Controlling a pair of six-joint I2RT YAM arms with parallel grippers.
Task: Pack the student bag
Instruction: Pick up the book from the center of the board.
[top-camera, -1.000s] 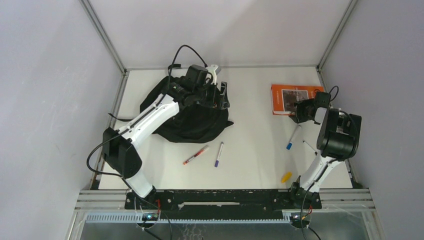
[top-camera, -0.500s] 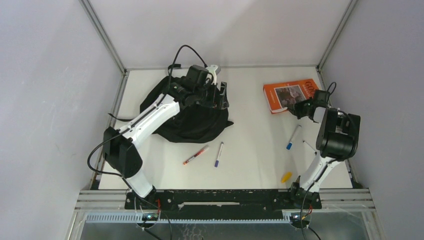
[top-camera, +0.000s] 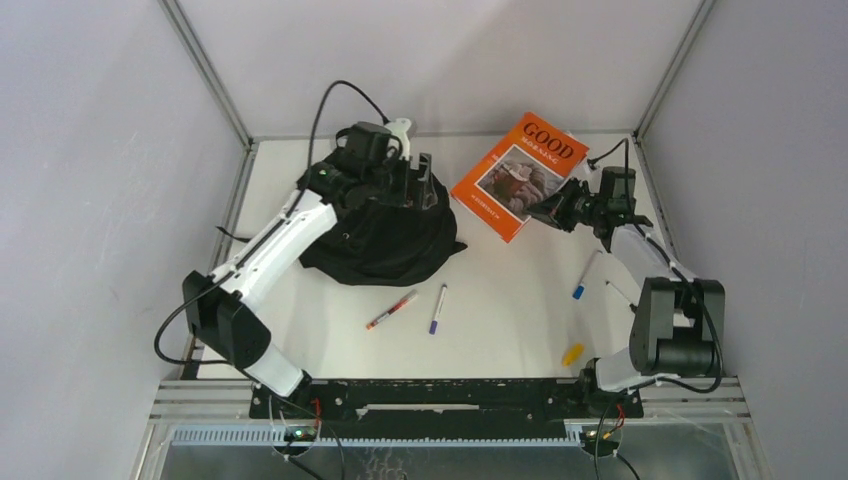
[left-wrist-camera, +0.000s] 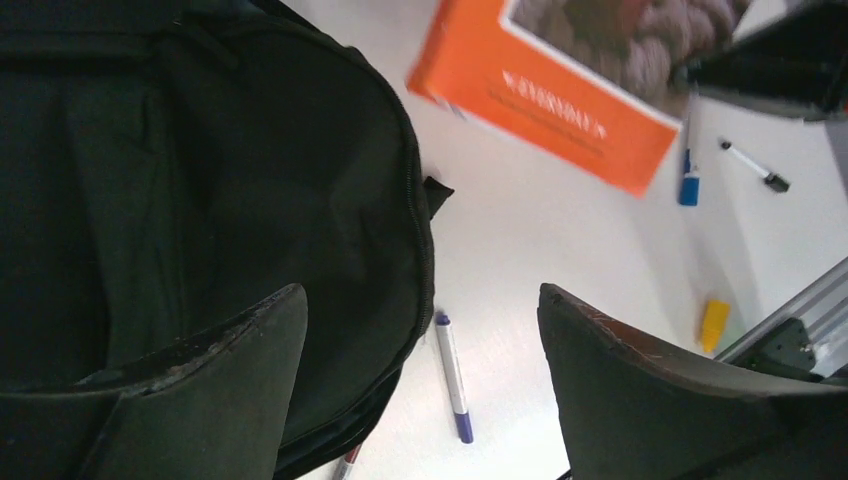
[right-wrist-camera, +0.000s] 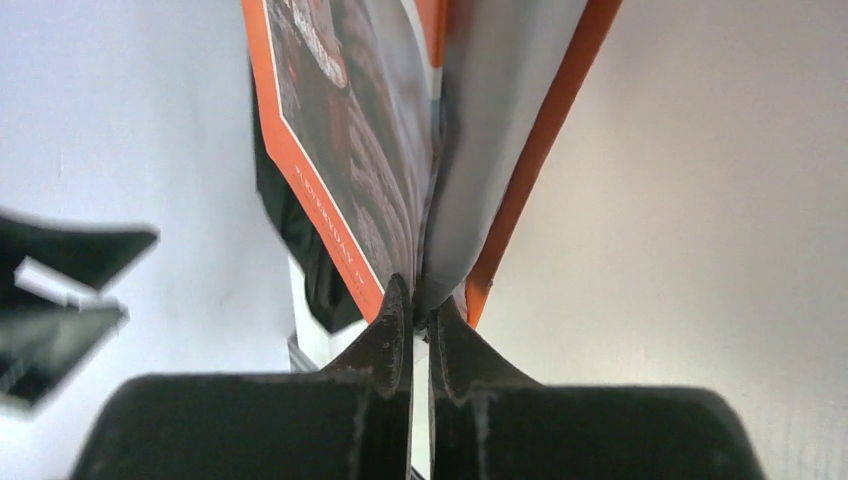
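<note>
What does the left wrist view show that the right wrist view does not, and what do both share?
Left wrist only: the purple-capped pen, blue-capped pen and yellow object on the table, beyond the open left gripper. Both: the right gripper pinched shut on the edge of the orange book, and perhaps the student bag, only a dark shape in the right.

Left arm (top-camera: 275, 245) was stretched out toward the middle of the table, left gripper (left-wrist-camera: 420, 300) pointing down with jaws spread wide. Right arm (top-camera: 640, 255) reached far forward, right gripper (right-wrist-camera: 420, 298) pinched tight on the orange book (top-camera: 518, 175).
</note>
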